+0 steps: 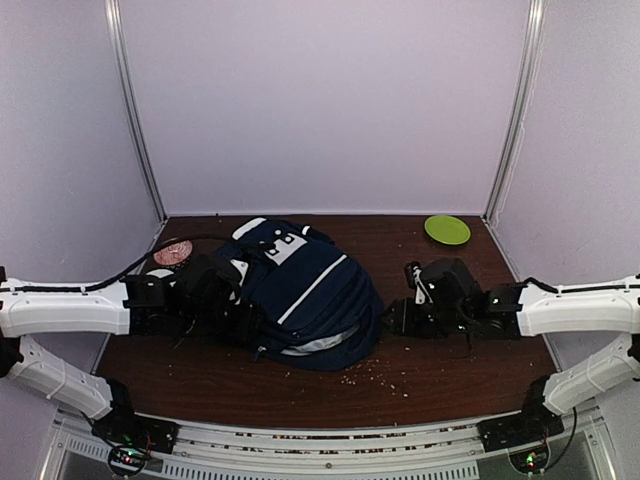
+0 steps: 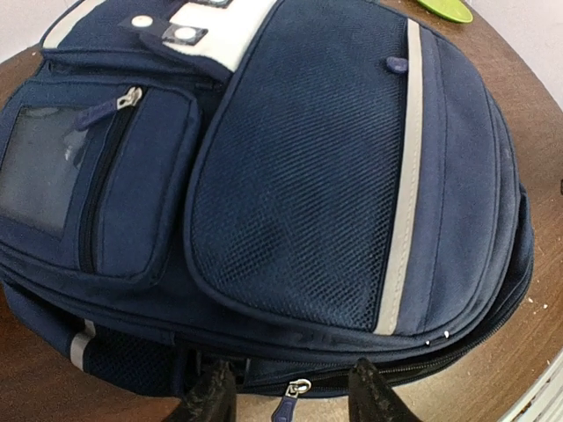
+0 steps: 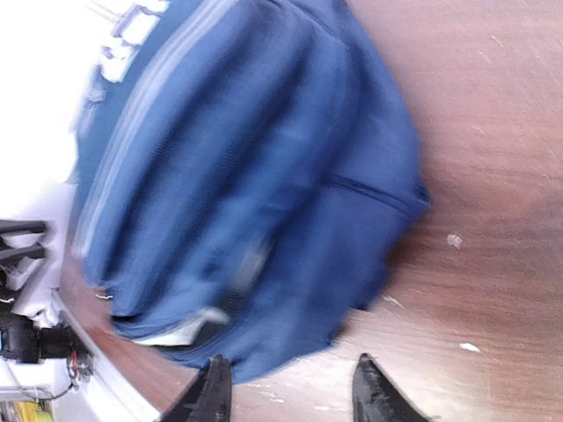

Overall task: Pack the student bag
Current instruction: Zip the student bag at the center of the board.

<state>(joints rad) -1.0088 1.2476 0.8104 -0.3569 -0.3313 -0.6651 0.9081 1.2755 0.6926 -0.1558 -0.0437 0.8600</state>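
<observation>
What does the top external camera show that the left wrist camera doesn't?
Only the top external view shows the white left arm and right arm, and a pinkish round disc beside the left one. Only the left wrist view shows a clear window pocket and a zipper pull between the fingertips of the open left gripper. Both show the navy-blue striped fabric backpack and the flat round green plate.
</observation>
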